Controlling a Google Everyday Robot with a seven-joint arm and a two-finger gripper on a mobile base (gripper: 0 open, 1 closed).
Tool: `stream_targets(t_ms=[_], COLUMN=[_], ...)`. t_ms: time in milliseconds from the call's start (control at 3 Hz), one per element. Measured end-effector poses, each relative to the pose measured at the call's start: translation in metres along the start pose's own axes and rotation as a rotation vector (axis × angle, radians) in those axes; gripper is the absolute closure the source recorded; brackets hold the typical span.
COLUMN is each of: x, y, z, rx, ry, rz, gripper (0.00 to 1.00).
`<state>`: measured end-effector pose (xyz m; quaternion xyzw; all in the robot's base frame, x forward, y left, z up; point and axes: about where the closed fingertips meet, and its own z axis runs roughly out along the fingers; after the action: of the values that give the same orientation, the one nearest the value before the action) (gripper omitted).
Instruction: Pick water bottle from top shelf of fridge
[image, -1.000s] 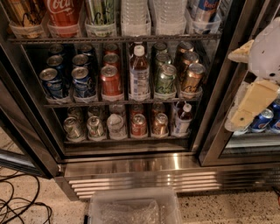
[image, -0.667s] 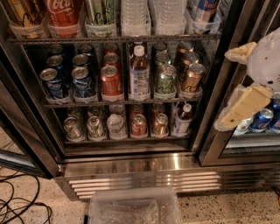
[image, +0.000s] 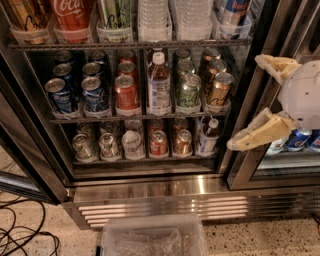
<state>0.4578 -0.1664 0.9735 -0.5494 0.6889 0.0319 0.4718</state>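
My gripper, seen at the right edge of the camera view at mid height, holding nothing. The two tan fingers are spread wide apart: the upper one points left and slightly upward, the lower one slants down and to the left. Both spring from my rounded white wrist housing, which the picture's right border cuts off.
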Motion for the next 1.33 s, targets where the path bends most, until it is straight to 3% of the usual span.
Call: stream_targets(t_ms=[333,667,1000,1333], x=[-0.014,-0.052,-0.056,-0.068], y=[0.007,0.016,0.016,0.026], z=[0.009,0.003,0.003,0.012], rx=[0.043,0.046,0.046,0.081], ry=[-0.176,-0.283,-0.294,-0.337], rz=[0.01,-0.015,-0.009,0.02], gripper=[0.0,0.0,0.0,0.0])
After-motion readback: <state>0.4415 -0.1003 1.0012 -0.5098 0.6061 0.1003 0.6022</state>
